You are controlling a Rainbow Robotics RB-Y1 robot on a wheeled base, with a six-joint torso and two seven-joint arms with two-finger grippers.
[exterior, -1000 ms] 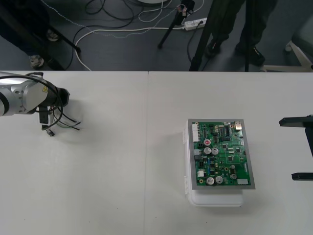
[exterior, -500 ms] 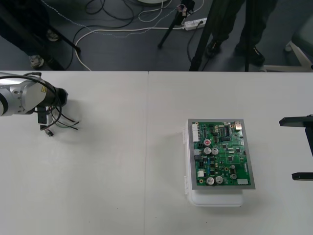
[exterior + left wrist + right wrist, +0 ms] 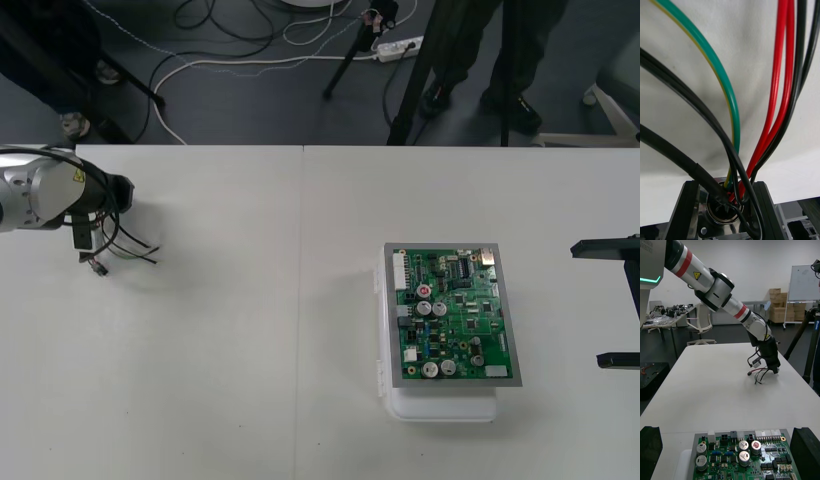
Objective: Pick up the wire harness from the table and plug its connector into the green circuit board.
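Much open table (image 3: pixel 250 330) between left end effector (image 3: pixel 88 240), tight on harness (image 3: pixel 125 250), and board (image 3: pixel 455 315); right end effector (image 3: pixel 615 303) agape

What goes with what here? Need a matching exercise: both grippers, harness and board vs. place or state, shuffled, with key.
1. left gripper
2. right gripper
3. wire harness
4. green circuit board

A. open, at the right edge of the table, beside the board
B. on a white base, right of the table's middle
C. shut on the socket, near the table's left edge
D. unplugged, wires trailing under the left gripper

Pairs: 1-C, 2-A, 3-D, 4-B
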